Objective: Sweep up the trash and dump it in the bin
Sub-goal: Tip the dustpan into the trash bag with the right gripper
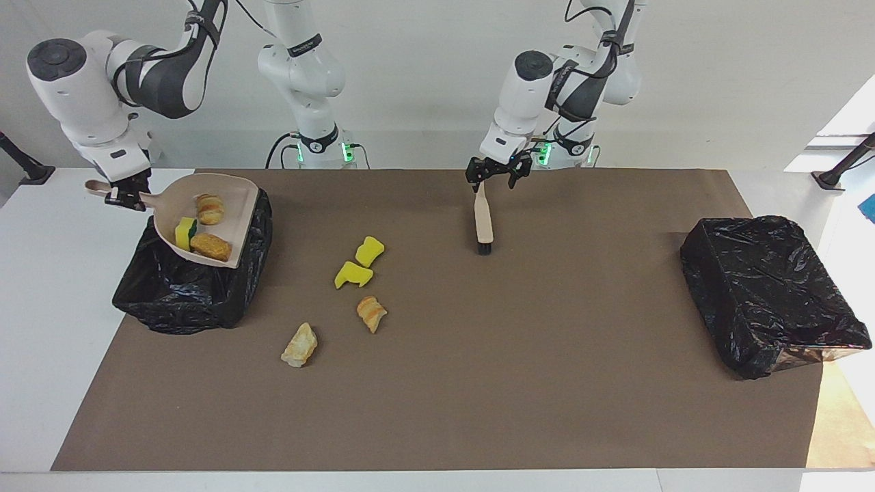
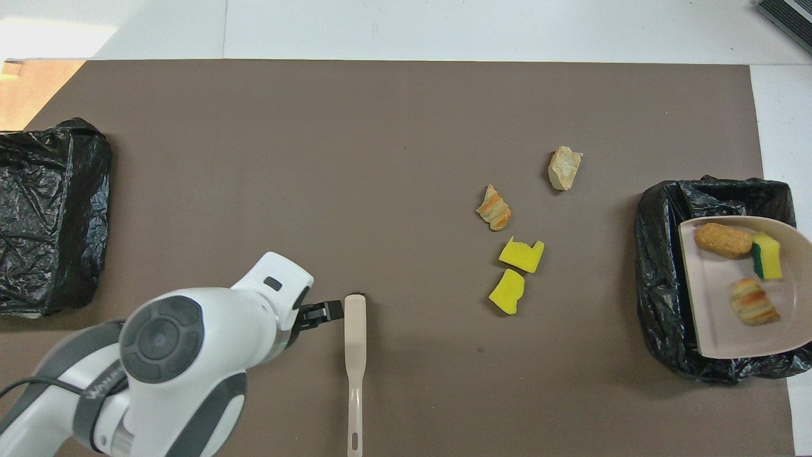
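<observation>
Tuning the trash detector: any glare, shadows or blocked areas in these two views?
Facing view: glossy highlights on the black bin bag on the left arm's side and on the second bag. There are only faint shadows under the loose trash. The dustpan in the right gripper covers part of the second bag. Overhead view: the left arm hides the mat beside the brush and partly covers the left gripper.

Brown mat (image 1: 519,383) (on white table (image 1: 41,328))

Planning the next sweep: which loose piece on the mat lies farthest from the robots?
The pale bread chunk, alone past the striped chunk and both yellow sponges.
</observation>
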